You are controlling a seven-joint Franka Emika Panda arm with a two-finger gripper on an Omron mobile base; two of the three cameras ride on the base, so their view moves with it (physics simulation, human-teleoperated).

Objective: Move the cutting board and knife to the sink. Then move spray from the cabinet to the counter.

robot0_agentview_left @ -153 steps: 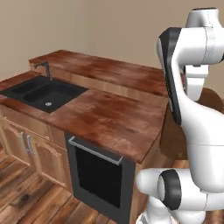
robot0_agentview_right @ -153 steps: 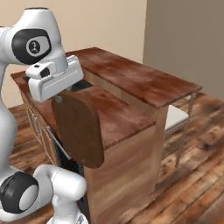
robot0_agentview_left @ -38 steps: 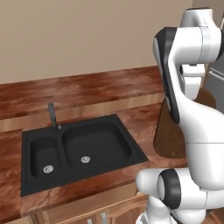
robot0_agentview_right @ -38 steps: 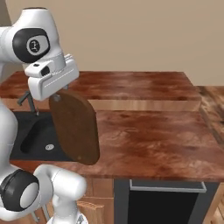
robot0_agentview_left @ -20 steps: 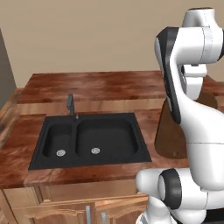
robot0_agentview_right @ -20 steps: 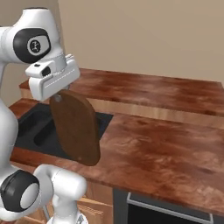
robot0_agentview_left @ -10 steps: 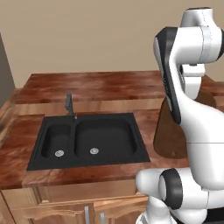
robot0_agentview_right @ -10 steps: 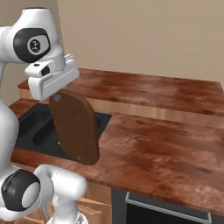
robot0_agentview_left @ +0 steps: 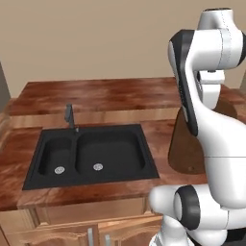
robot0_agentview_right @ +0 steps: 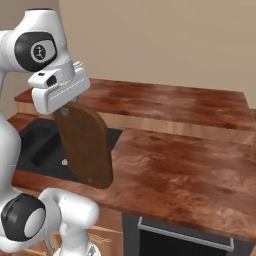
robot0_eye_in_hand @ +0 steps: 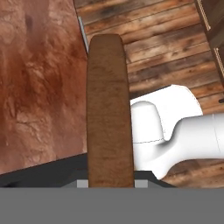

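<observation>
below the pincer (robot0_agentview_right: 64,111) hangs the cutting board (robot0_agentview_right: 86,147), clamped by its top end.

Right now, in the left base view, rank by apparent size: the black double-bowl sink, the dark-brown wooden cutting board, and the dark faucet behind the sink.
1. Black double-bowl sink, clearly largest.
2. Dark-brown wooden cutting board, hanging from the shut gripper; partly hidden by the arm and nearer the camera, so its rank is approximate.
3. Dark faucet, smallest.

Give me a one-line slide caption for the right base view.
The gripper holds the cutting board hanging on end in front of the sink.
</observation>
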